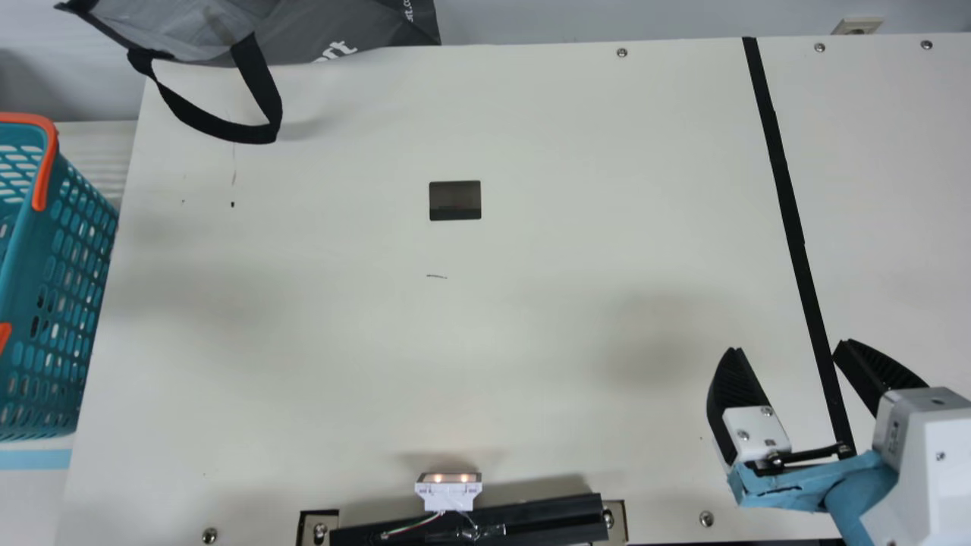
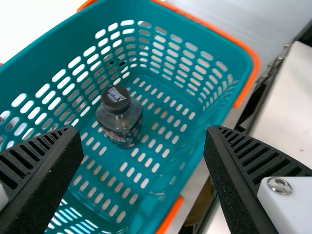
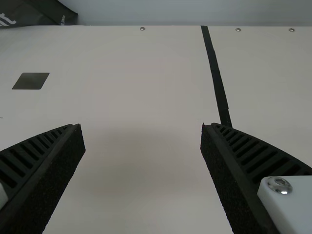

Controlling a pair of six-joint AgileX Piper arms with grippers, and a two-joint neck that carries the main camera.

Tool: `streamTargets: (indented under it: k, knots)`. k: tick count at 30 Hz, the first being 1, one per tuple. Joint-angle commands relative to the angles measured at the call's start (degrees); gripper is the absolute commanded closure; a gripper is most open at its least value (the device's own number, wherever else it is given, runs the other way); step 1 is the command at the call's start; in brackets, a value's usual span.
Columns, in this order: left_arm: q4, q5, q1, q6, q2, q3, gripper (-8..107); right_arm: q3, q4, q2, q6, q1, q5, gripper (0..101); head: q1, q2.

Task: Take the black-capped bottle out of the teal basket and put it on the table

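Black ribbed fingers of the left gripper (image 2: 144,129) spread wide apart in the left wrist view, with nothing between their pads. Beyond them is the teal basket (image 2: 53,53), and inside it the black-capped bottle (image 2: 119,122) stands on the perforated floor, cap up — near one slotted side wall and apart from the fingers. Pale print marks the cap.

In the main view, the basket sits just beyond the left edge of the tabletop (image 1: 531,227), an orange handle (image 1: 45,167) along its rim. Over the opposite side of the tabletop hangs the right gripper (image 1: 789,347), its fingers parted too, holding nothing.

Black tape (image 1: 789,212) runs down the tabletop near that gripper, and a dark rectangle (image 1: 455,200) lies farther toward the middle. At the far left corner, a grey bag (image 1: 334,34) trails its black strap (image 1: 262,83) onto the surface. Along the near edge — beside a black bar (image 1: 531,516) — a small white fixture (image 1: 447,497) shows two glowing lights.
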Motion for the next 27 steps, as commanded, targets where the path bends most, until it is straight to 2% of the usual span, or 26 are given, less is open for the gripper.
streamTargets:
  k: [1,14,22,27]
  knots:
    - [-3.12,0.61,1.98,4.61,1.67,-0.59,-8,0.00,0.00,0.00,0.00,0.00,0.00,10,-0.21,0.47]
    - [-14.47,3.34,10.21,21.18,9.72,-4.18,-8,0.00,0.00,0.00,0.00,0.00,0.00,10,-0.21,0.47]
    - [-19.04,5.22,12.48,28.56,15.23,-6.30,-8,0.00,0.00,0.00,0.00,0.00,0.00,10,-0.21,0.47]
    - [-20.04,4.41,12.26,31.77,18.57,-7.66,-8,0.00,0.00,0.00,0.00,0.00,0.00,10,-0.21,0.47]
